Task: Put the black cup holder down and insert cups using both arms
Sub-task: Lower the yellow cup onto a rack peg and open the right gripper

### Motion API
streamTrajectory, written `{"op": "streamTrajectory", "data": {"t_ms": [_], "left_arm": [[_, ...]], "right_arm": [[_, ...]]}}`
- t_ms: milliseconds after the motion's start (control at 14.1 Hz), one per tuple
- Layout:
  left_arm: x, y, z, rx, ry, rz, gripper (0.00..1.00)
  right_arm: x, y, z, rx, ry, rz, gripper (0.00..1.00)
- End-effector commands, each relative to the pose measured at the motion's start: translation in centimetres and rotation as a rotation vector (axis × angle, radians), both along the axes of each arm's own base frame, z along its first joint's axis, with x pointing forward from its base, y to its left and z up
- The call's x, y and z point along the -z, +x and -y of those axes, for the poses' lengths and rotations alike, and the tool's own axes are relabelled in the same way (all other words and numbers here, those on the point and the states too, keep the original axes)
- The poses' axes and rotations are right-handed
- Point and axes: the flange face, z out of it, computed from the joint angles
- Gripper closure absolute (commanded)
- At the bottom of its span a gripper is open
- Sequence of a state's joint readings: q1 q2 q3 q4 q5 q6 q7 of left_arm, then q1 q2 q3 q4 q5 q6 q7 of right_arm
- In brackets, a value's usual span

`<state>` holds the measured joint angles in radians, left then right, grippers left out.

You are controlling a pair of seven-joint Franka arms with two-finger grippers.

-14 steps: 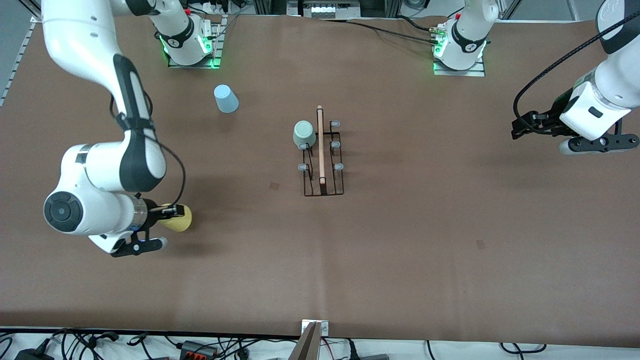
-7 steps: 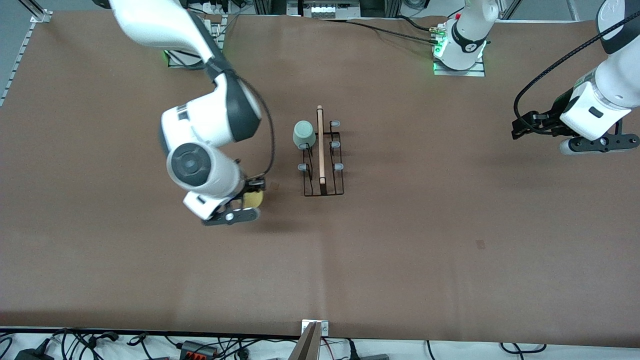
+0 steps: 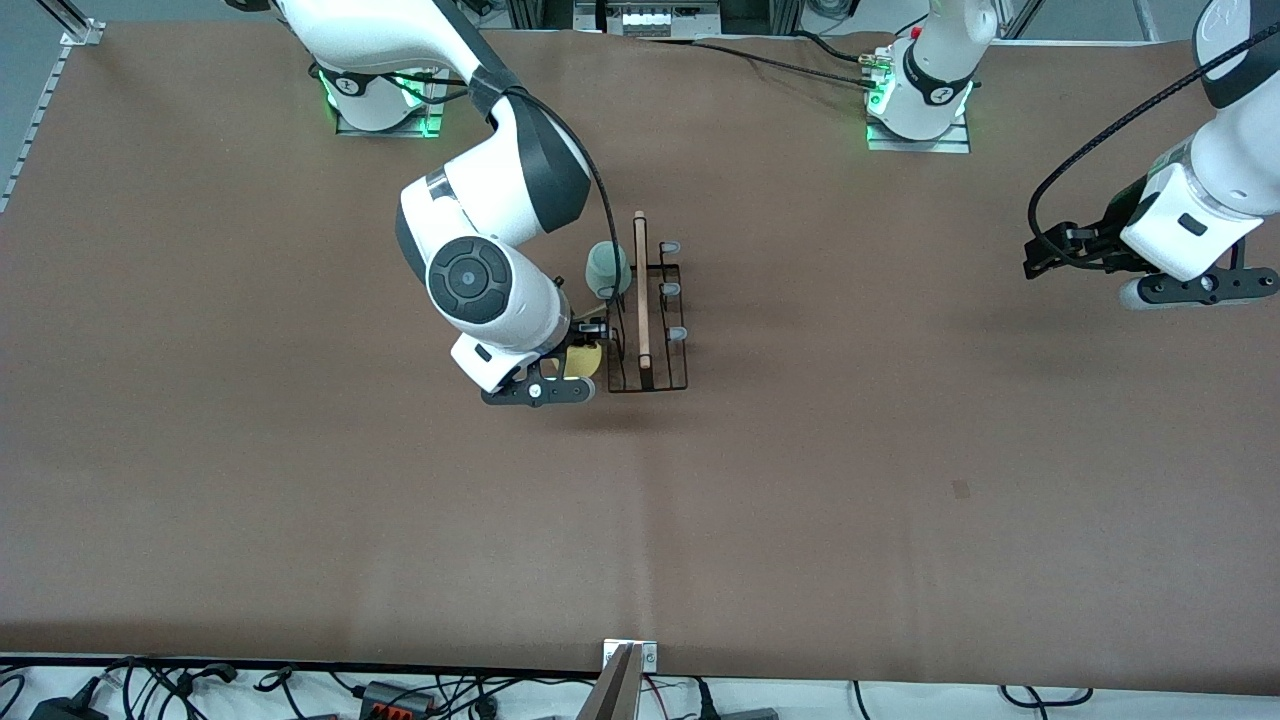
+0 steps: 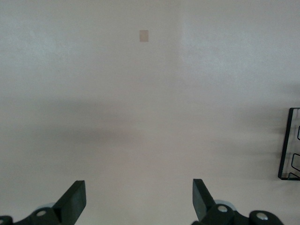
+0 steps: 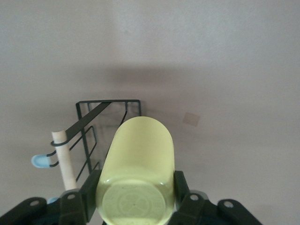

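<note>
Beside black cup holder (image 3: 648,320), right gripper (image 3: 585,345) clamps yellow cup (image 3: 583,360)

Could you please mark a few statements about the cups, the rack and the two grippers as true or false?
1. The right gripper holds the yellow cup. True.
2. The pale green cup lies on the table away from the black cup holder. False: it sits on a peg of the holder.
3. The left gripper is open and holds nothing. True.
4. The yellow cup is over the left arm's end of the table. False: it is beside the holder.
</note>
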<state>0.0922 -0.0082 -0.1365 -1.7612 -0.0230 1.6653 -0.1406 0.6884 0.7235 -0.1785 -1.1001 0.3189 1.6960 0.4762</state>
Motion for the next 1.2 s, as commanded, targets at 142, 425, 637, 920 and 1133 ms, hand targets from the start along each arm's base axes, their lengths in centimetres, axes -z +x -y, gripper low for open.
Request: {"op": "streamTrajectory", "data": {"t_ms": [142, 425, 637, 920, 1133], "left_arm": [[0.3, 0.1, -2.9, -0.027, -0.009, -0.018, 0.0], [-0.2, 0.5, -2.6, -0.025, -0.009, -0.007, 0.0], [-0.3, 0.4, -2.3, -0.021, -0.009, -0.01, 0.0], [-0.2, 0.4, -2.2, -0.018, -0.009, -0.015, 0.0], [-0.2, 0.4, -2.3, 0.027, -0.013, -0.015, 0.0]], "right_arm": [[0.6, -0.6, -2.2, 0.015, 0.026, 0.005, 0.76], [1.5, -0.9, -3.1, 0.011, 0.031, 0.022, 0.75], [2.2, -0.9, -3.3, 0.017, 0.026, 0.019, 0.75], [3.8, -1.0, -3.3, 0.021, 0.019, 0.013, 0.75], [5.2, -1.6, -3.9, -0.009, 0.007, 0.0, 0.74]]}}
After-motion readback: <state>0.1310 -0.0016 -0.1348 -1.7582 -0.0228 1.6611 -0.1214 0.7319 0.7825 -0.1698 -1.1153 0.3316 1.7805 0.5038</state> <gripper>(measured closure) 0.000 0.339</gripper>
